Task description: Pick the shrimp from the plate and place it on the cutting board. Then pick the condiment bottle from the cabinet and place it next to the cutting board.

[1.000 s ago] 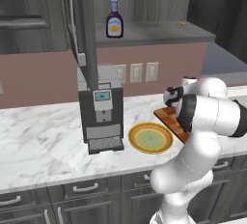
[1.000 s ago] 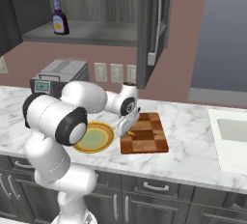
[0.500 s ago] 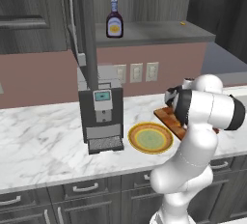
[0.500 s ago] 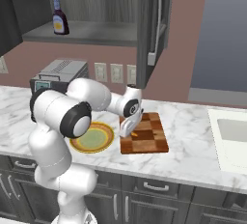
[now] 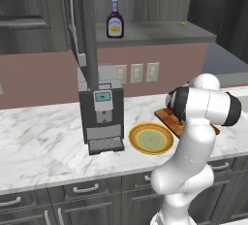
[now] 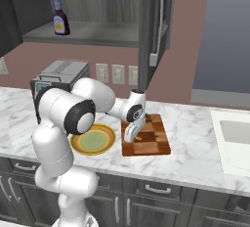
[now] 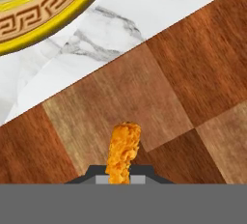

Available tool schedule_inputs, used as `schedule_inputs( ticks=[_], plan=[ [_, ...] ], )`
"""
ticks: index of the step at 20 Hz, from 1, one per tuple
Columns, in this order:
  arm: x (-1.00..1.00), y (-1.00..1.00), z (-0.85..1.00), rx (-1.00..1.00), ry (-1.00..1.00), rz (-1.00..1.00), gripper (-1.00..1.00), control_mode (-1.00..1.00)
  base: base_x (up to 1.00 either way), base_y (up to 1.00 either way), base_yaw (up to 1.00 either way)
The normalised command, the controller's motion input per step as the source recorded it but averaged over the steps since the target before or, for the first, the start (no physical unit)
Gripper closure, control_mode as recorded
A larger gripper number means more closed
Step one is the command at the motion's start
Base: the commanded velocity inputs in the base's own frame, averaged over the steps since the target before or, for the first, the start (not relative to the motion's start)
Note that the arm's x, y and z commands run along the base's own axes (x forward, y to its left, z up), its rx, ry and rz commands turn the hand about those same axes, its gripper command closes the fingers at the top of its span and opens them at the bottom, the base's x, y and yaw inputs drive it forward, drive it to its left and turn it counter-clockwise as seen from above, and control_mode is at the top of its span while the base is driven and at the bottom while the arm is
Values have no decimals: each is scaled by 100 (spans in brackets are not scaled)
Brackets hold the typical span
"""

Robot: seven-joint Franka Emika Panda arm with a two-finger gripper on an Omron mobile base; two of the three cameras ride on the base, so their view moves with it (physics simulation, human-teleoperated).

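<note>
The shrimp [image 7: 124, 153], a small curved orange piece with a rough, crumbed surface, is seen pinched between the fingertips of the tool [image 6: 132, 135], its free end pointing out over the cutting board [image 6: 152, 139]. In the hand view the piece is shown above a light brown block of the checkered board [image 7: 159, 97], though contact with the wood cannot be judged. In the right base view a speck of orange [image 6: 138, 138] is visible beside the tool, low over the left part of the board. The board, made of light and dark brown blocks, is laid flat on the white marble counter [image 6: 195, 152]. Just beside it to the left the plate [image 6: 78, 146] is set, a round shallow dish with a yellow-orange rim, a brown key pattern inside the rim and a greenish centre in which nothing is seen. A strip of bare marble is left between plate [image 7: 58, 15] and board. In the left base view the plate [image 5: 150, 138] is found in front of the arm, with a dark coffee machine [image 5: 100, 112] to its left. Higher up, the condiment bottle [image 5: 115, 20], dark brown with a pale cap and a yellow-orange oval label, is stood upright on the grey shelf of the open cabinet [image 5: 160, 31]. It is shown again at upper left in the right base view [image 6: 60, 18].
</note>
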Motion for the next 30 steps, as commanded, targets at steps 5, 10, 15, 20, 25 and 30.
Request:
schedule_inputs(
  ticks=[5,10,15,20,25,30],
  plan=[
    [0,-2,-27,0,-2,3,100,-100,0,0,0],
    [0,0,-17,0,-1,3,-100,-100,0,0,0],
    [0,0,-1,0,-1,3,-100,-100,0,0,0],
    [0,-1,9,0,0,1,-100,-100,0,0,0],
    [0,-1,37,1,0,1,-100,-100,0,0,0],
    [0,-5,50,7,0,0,-100,-100,0,0,0]
  ],
)
